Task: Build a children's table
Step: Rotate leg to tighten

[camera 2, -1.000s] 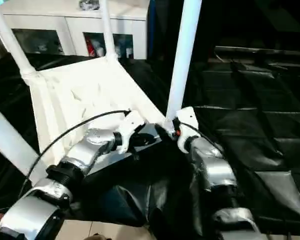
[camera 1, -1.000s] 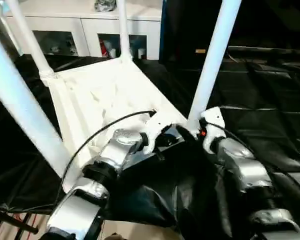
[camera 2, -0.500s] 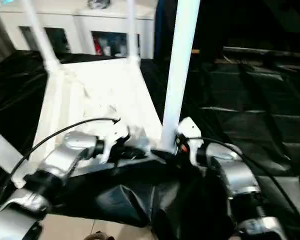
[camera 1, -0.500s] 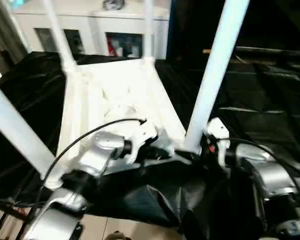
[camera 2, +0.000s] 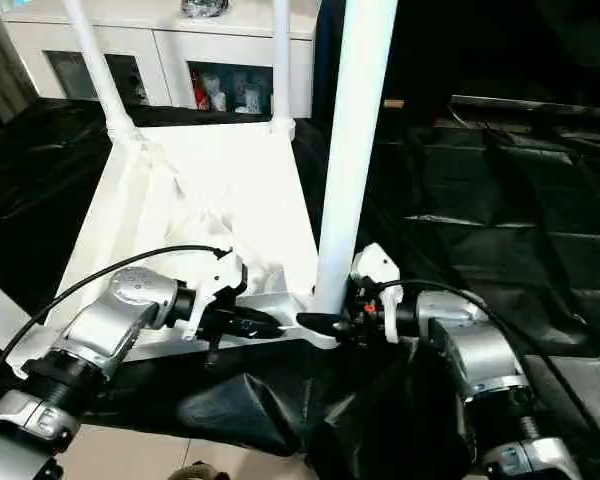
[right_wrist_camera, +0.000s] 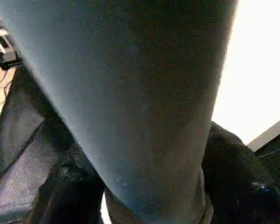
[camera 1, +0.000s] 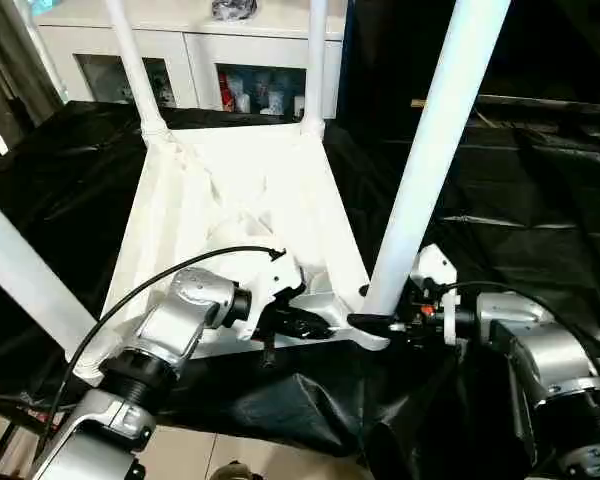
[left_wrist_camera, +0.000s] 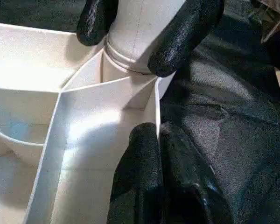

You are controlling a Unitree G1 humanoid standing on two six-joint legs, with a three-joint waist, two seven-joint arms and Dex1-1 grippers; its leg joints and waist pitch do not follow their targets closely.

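The children's table lies upside down: its white ribbed tabletop (camera 1: pixel 230 190) rests on the black cloth with all its legs standing up in the corner sockets. My right gripper (left_wrist_camera: pixel 130 28) is shut on the foot of the near right leg (camera 1: pixel 430 150), one black finger on each side just above the socket. My left gripper (left_wrist_camera: pixel 158 135) is shut on the tabletop's near rim beside that corner, one finger on each side of the rim. The near left leg (camera 1: pixel 25 270) rises at the picture's left, and two far legs (camera 1: pixel 130 70) (camera 1: pixel 315 60) stand at the back.
The black-draped work table (camera 1: pixel 520 180) spreads to the right and behind the tabletop. A white cabinet (camera 1: pixel 230 50) with glass doors stands at the back. A black cable (camera 1: pixel 160 290) loops over my left forearm. Pale floor (camera 1: pixel 210 460) shows below the table's near edge.
The camera has shifted. My right gripper's fingers have drawn in around the foot of the near right leg. My left gripper stays shut at the near rim.
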